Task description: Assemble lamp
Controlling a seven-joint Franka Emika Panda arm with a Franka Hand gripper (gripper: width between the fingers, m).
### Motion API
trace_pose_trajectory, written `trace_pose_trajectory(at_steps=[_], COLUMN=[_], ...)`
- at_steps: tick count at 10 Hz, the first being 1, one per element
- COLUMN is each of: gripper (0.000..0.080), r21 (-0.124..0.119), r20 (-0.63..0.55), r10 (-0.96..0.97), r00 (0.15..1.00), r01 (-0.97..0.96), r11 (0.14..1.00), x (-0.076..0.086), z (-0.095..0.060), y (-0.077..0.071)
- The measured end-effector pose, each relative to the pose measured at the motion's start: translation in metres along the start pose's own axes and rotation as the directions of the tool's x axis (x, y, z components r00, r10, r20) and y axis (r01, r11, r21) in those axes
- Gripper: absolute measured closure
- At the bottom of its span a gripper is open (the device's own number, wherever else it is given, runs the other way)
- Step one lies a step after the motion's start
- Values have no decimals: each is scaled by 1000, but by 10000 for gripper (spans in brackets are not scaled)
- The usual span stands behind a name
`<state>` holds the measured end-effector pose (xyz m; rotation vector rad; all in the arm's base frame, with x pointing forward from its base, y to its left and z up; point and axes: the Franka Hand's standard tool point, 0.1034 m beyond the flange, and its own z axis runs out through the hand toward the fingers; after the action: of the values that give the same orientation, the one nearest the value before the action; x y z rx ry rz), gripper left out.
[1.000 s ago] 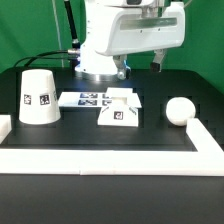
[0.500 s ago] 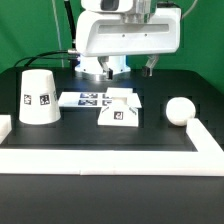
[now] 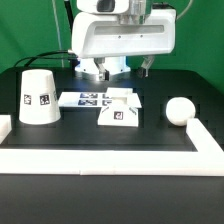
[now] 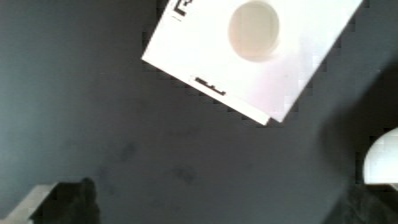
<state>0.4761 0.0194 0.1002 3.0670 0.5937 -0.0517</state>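
Wrist view: gripper [image 4: 68, 203] above base [image 4: 249, 55], jaw spacing unreadable. Risk: descending off-centre, a finger clips the base and skews it toward bulb [image 4: 381, 160].

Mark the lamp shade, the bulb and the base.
shade [image 3: 39, 96]: exterior view, middle of its side wall.
bulb [image 3: 180, 110]: exterior view, centre of the ball.
base [image 3: 119, 113]: exterior view, middle of its front face.

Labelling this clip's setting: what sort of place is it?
Likely a robotics lab bench: a robot arm hangs over a black table that carries a marker board, against a plain green backdrop.
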Motion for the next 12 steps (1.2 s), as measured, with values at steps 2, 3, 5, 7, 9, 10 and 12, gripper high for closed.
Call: trace_pose_trajectory(at_steps=[2, 3, 5, 7, 9, 10, 12], gripper=[100, 100, 100, 100, 100, 100, 100], r21=[0, -2, 19, 22, 26, 39, 46], r20=[15, 22, 37, 39, 41, 51, 57], r10=[163, 263, 308, 311, 320, 350, 402], r00=[987, 964, 951, 950, 947, 935, 914], r01=[-163, -263, -309, -312, -321, -352, -405], r11=[987, 965, 951, 950, 947, 935, 913], x=[-12, -14, -19, -19, -20, -25, -30], z=[5, 8, 18, 19, 19, 22, 28], y=[10, 8, 11, 11, 10, 8, -2])
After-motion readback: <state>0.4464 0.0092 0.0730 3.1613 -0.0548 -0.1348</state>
